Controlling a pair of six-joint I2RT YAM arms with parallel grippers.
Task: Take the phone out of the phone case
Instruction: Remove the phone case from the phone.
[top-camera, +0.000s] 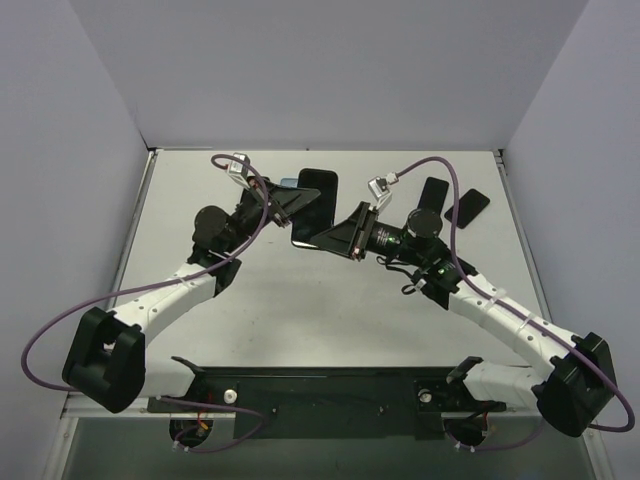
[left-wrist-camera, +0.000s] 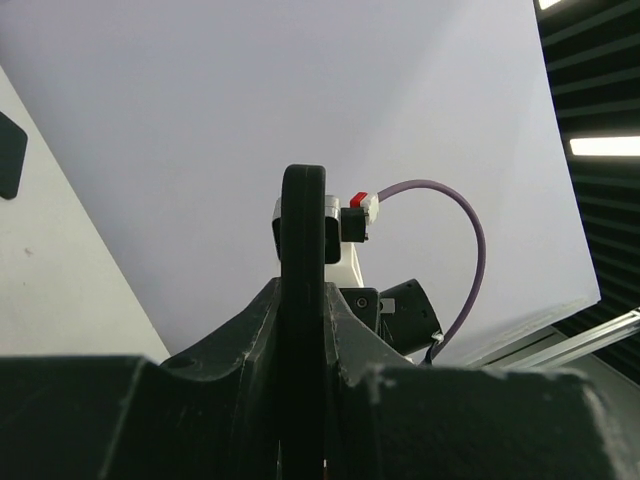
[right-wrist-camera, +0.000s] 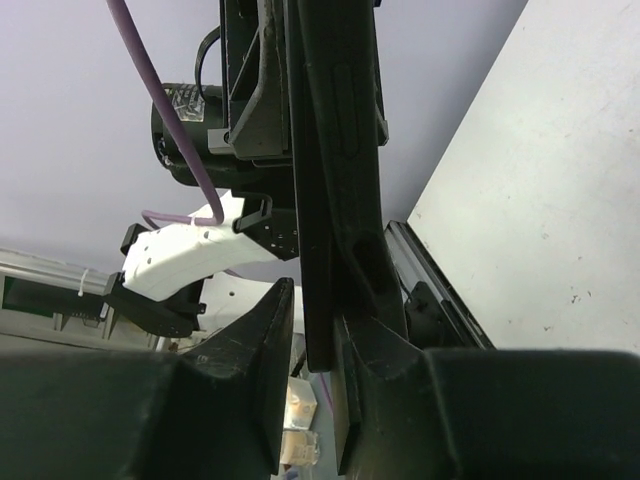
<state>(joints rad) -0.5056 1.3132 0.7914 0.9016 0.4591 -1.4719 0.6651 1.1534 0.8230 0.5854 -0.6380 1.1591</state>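
Left fingers: clenched on the thin edge of the phone case. Seen edge-on in the left wrist view, a dark slab rising straight up the middle of the frame, rounded end uppermost, one finger pressed to each flat side.

Right fingers: set either side of the same slab, which runs up the centre of the right wrist view. Finger on the right of the frame against it, finger on the left with a sliver of light between. Firm grip or not: cannot tell.

Phone: seated in the case, not separable from it edge-on. Held above the counter, upper centre of the top view, between the two sets of fingers. Long axis roughly up and down that frame, upper end leaning slightly right, broad dark face turned partly up to the camera.

Approach: left fingers from the left of the slab, right fingers from the lower right, both in touch or nearly so, neither arm clearly nearer.

Judgement: coming move turns on the right fingers closing on the slab and the left then letting go.

Further out: two dark flat items lying on the counter, upper right of the top view, well apart from the fingers. Purple cable looping over each wrist.
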